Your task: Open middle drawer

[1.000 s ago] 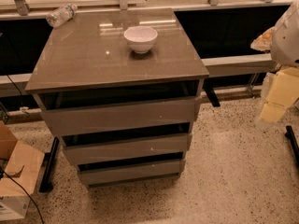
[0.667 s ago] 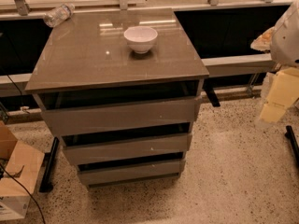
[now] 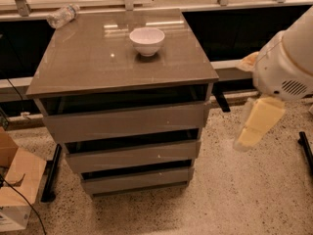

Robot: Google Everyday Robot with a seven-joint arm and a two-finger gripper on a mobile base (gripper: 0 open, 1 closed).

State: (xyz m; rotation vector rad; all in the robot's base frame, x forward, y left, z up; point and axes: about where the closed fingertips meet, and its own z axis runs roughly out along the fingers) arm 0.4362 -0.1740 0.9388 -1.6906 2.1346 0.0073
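The middle drawer (image 3: 132,155) is a wide grey-brown glossy front of medium height with a small pale fleck. It sits between the taller top drawer (image 3: 127,122) and the short bottom drawer (image 3: 134,180) of a low cabinet (image 3: 122,58). A dark gap shows above each front. My gripper (image 3: 258,124) is pale yellow. It hangs from the white arm (image 3: 288,65) to the right of the cabinet, about level with the top and middle drawers, and is apart from them.
A white bowl (image 3: 146,40) stands on the cabinet top and a plastic bottle (image 3: 61,16) lies at its back left corner. A cardboard box (image 3: 14,185) and a black leg (image 3: 51,173) are on the floor at the left. A black bar (image 3: 305,151) lies at the right.
The arm and gripper have moved left and down, closer to the cabinet's right side. The drawers and the bowl have not moved.
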